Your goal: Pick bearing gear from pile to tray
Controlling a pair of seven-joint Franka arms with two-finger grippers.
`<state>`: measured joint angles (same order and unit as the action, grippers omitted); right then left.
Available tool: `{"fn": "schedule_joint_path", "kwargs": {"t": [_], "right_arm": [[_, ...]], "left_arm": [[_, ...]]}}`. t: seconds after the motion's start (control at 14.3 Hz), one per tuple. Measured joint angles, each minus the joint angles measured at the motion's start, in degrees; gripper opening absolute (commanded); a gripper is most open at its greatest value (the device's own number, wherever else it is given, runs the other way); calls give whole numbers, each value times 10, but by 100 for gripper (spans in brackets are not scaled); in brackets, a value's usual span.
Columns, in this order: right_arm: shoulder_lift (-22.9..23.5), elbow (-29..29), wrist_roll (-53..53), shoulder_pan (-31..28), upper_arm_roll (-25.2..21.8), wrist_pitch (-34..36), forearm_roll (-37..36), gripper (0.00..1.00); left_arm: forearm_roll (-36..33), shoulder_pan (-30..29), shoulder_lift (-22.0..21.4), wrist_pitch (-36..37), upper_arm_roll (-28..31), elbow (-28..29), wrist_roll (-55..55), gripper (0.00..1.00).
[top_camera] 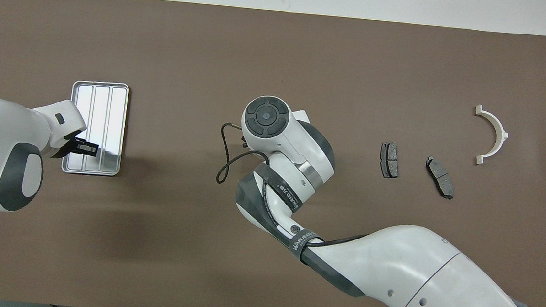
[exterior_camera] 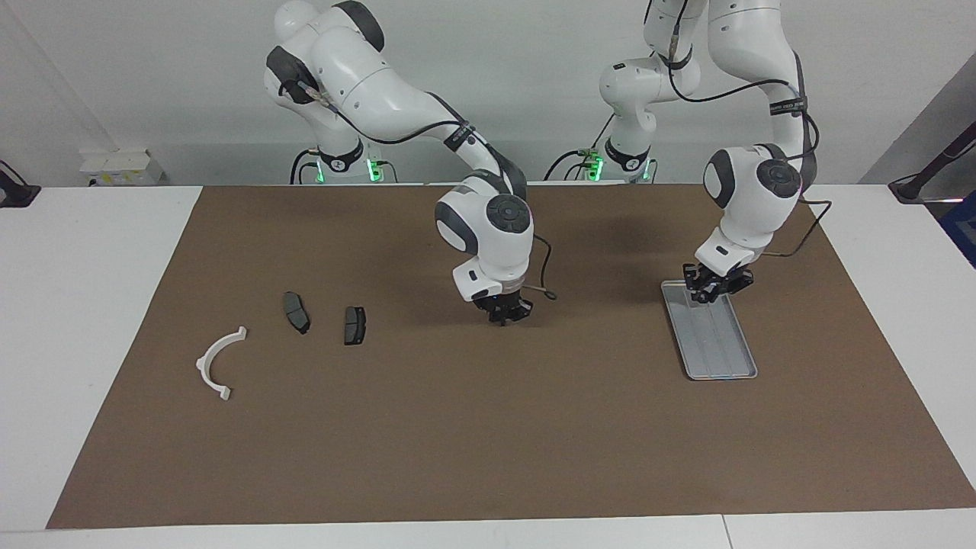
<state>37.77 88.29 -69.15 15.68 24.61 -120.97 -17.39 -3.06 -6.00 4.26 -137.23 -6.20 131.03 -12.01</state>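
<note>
Facing view, right of centre: your left gripper (exterior_camera: 710, 293) hangs low over the end of the tray (exterior_camera: 720, 358) that lies nearer the robots, fingertips down. Its jaws are about a third open; whether a small part sits between them cannot be told from here. The pose suits a release into the tray, since a drop from that height would land inside the raised rim. In the overhead view the same gripper (top_camera: 86, 147) shows at mid-left, over the tray's (top_camera: 74, 106) lower edge, and the ribbed floor that shows looks bare.

Centre of the facing view: your right gripper (exterior_camera: 503, 313) points down with its fingertips a little apart, almost at the brown mat (exterior_camera: 473, 427). Nothing can be seen under it, and in the overhead view its own wrist hides it.

Left of the facing view: the pile lies well apart from both grippers, namely two dark brake-pad plates (exterior_camera: 296, 312) (exterior_camera: 354, 325) side by side and a white arc bracket (exterior_camera: 219, 363) lower left of them. No bearing gear is visible among these parts, so the task's piece is probably in the left gripper, if anywhere.
</note>
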Motion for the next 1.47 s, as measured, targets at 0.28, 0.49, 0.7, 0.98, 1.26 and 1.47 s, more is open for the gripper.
{"fn": "schedule_joint_path", "kwargs": {"t": [0.28,0.49,0.7,0.98,1.26,1.47], "right_arm": [[0,5,0,-3,0,-18,-10,0],[-3,12,0,-4,-1,-26,-10,0],[-7,19,0,-5,-1,-34,-10,0],[-8,22,-3,-6,-1,-37,-11,40],[-7,22,-13,-11,-3,-33,-11,100],[-7,-2,-13,-15,-6,15,-12,100]], "left_arm": [[0,0,12,-16,0,0,2,0],[0,0,16,-22,0,1,3,0],[0,0,21,-28,0,1,3,0],[0,0,26,-37,0,2,4,0],[0,1,30,-45,0,4,4,71],[0,4,30,-45,-1,4,4,100]]}}
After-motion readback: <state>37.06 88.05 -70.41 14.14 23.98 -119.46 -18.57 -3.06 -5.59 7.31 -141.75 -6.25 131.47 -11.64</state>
